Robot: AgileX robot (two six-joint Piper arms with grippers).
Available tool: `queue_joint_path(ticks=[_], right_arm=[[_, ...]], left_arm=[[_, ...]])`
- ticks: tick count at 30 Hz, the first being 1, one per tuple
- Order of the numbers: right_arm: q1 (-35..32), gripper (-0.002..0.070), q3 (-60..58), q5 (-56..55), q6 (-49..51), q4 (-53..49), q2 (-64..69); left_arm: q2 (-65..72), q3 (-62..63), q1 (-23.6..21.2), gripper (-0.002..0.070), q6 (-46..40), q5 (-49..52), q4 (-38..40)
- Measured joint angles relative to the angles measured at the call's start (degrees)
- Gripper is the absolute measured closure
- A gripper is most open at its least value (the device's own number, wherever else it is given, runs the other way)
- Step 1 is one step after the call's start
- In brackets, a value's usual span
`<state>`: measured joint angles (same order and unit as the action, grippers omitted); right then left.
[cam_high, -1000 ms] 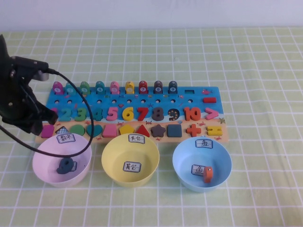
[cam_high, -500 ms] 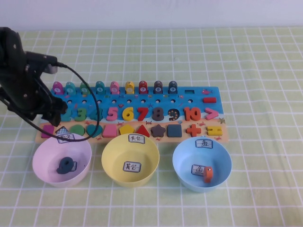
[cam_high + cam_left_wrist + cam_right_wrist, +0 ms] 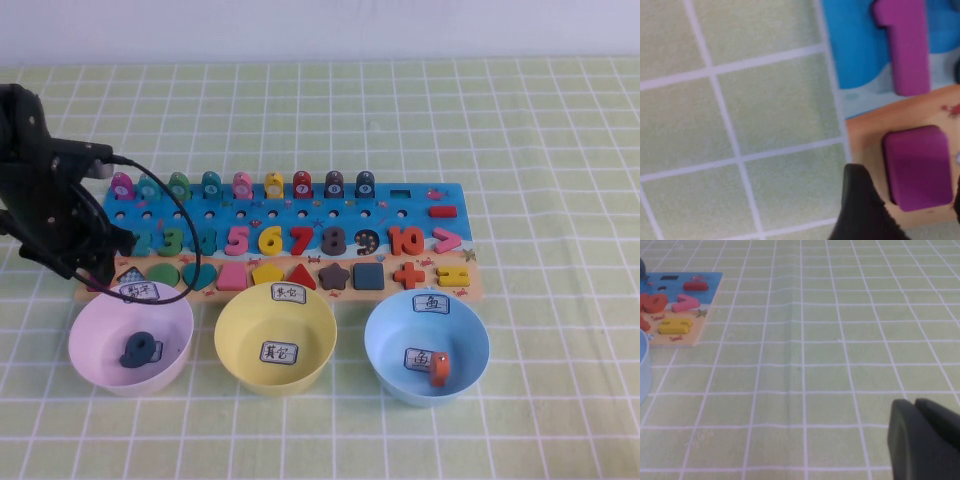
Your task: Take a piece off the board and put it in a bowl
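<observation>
The board (image 3: 395,212) lies across the table's middle. The piece (image 3: 920,167), a flat magenta block, sits in its recess at the left end of the board's tan row, below the magenta number 1 (image 3: 907,45). My left gripper (image 3: 907,192) is open and straddles it, one black finger (image 3: 860,205) on the table side and the other at the block's far side, apart from it. In the high view the left gripper (image 3: 92,265) hides the piece. The pale yellow bowl (image 3: 240,325) stands in front of the board's middle. My right gripper (image 3: 922,440) is shut, low over bare cloth.
A pink bowl (image 3: 88,335) holding a dark blue piece (image 3: 140,350) stands just in front of the left gripper. A light blue bowl (image 3: 385,340) with an orange piece (image 3: 438,368) stands to the right. The left arm's black cable (image 3: 175,205) loops over the board.
The left arm swung back over the board's left end, then came down on it. The magenta piece, visible half a second ago, is now covered in the high view.
</observation>
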<state>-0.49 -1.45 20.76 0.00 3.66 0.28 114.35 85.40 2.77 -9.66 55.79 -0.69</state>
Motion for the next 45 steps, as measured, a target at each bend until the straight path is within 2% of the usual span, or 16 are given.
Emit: queue_joint_path(ticks=[9, 40, 45], right_arm=[[0.0, 0.0694, 0.0, 0.0, 0.0, 0.0, 0.0], [0.0, 0.0694, 0.0, 0.0, 0.0, 0.0, 0.0], [0.0, 0.0694, 0.0, 0.0, 0.0, 0.0, 0.0]], left_arm=[[0.0, 0.0, -0.5, 0.0333, -0.3, -1.9, 3.3], [1.5, 0.1, -0.5, 0.0334, -0.2, -2.3, 2.4], [1.5, 0.1, -0.5, 0.038, -0.2, -2.3, 2.1]])
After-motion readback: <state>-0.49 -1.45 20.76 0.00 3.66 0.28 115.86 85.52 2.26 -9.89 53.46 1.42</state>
